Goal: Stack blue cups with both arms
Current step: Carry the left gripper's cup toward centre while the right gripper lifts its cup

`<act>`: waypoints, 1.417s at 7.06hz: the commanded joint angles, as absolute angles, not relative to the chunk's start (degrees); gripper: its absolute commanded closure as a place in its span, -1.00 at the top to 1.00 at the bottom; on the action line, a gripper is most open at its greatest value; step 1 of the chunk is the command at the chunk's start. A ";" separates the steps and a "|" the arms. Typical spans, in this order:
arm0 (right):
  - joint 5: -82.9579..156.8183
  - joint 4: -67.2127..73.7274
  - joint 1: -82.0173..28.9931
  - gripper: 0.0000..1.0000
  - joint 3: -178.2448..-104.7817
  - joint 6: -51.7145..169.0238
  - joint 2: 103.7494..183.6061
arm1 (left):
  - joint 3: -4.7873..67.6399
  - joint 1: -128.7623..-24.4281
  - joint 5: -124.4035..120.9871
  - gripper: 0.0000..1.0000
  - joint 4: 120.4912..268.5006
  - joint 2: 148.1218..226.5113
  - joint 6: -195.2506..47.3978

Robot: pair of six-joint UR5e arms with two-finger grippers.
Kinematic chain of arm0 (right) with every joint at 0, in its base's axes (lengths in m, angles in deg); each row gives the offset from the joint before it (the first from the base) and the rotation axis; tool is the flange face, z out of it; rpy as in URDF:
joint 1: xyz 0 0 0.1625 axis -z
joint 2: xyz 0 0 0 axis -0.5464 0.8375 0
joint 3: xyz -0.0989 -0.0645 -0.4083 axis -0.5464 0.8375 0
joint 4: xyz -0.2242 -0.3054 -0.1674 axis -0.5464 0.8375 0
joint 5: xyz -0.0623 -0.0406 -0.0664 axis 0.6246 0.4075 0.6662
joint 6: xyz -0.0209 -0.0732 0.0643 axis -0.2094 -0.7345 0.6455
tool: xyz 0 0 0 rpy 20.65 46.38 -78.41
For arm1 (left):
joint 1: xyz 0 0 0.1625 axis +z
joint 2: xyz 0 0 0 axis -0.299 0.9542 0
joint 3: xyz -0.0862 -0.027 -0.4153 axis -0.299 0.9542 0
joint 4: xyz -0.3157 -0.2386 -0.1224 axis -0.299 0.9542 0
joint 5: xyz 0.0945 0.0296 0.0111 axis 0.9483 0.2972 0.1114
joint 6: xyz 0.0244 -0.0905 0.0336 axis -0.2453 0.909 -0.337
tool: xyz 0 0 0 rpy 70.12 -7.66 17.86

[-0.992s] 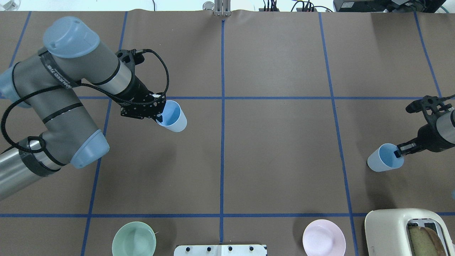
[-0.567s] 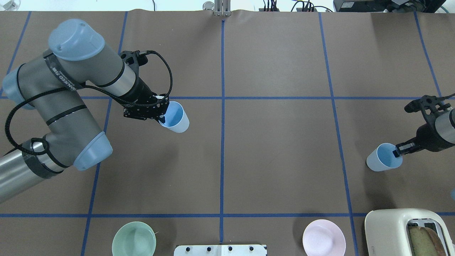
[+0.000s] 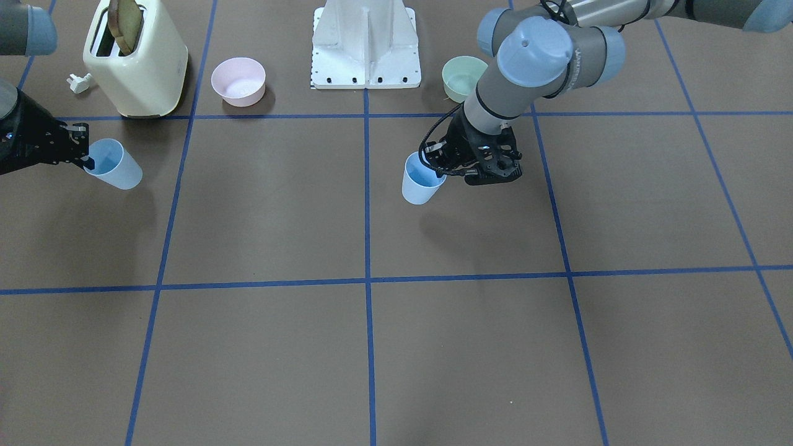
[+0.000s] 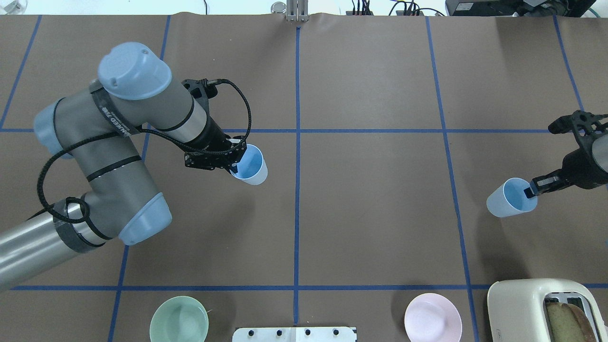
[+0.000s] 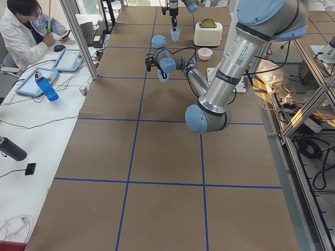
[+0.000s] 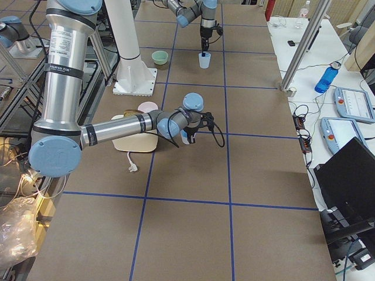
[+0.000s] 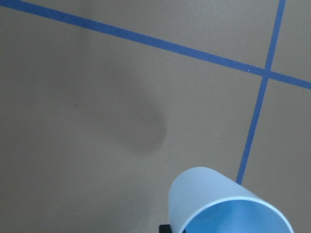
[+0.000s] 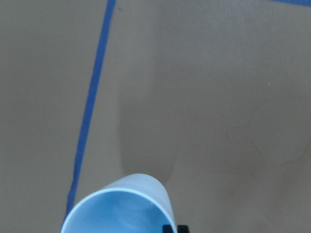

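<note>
My left gripper (image 4: 236, 164) is shut on the rim of one light-blue cup (image 4: 251, 166) and holds it above the table, left of the centre line. The cup also shows in the front view (image 3: 420, 179), held by the same gripper (image 3: 437, 171), and in the left wrist view (image 7: 221, 205). My right gripper (image 4: 530, 191) is shut on the rim of the second light-blue cup (image 4: 509, 198) at the table's right side, also lifted. That cup shows in the front view (image 3: 113, 163) and in the right wrist view (image 8: 121, 206).
A green bowl (image 4: 179, 318), a pink bowl (image 4: 432, 317) and a cream toaster (image 4: 544, 309) holding a slice of bread stand along the near edge, with the white pedestal (image 4: 294, 334) between the bowls. Blue tape lines cross the brown table.
My left arm has carried its cup to the right and slightly nearer, towards the centre line. My right gripper has moved its cup slightly away from me, about level sideways.
</note>
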State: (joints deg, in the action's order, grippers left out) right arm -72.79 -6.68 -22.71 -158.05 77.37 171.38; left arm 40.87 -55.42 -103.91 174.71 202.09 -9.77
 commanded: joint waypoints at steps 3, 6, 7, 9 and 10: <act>-72.76 11.71 -24.89 -1.00 -158.47 78.80 155.65 | 32.79 -51.59 -98.83 -1.00 170.76 211.28 -9.73; -72.41 23.52 -23.75 -1.00 -158.65 82.39 144.56 | 27.75 -51.50 -98.83 -1.00 175.67 212.63 -9.91; -72.41 23.72 -22.53 -1.00 -158.56 84.32 143.32 | 24.95 -51.50 -98.83 -1.00 178.56 212.90 -9.82; -72.32 23.81 -21.12 -1.00 -158.29 87.32 141.11 | 23.69 -51.41 -98.83 -1.00 180.26 213.07 -9.73; -71.89 23.81 -20.67 -1.00 -158.38 87.50 140.93 | 23.69 -51.41 -98.83 -1.00 180.26 213.07 -9.73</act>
State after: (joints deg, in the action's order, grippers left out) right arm -72.26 23.74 -21.38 -158.37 86.70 141.57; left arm 23.95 -51.43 -98.83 179.94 213.03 -9.74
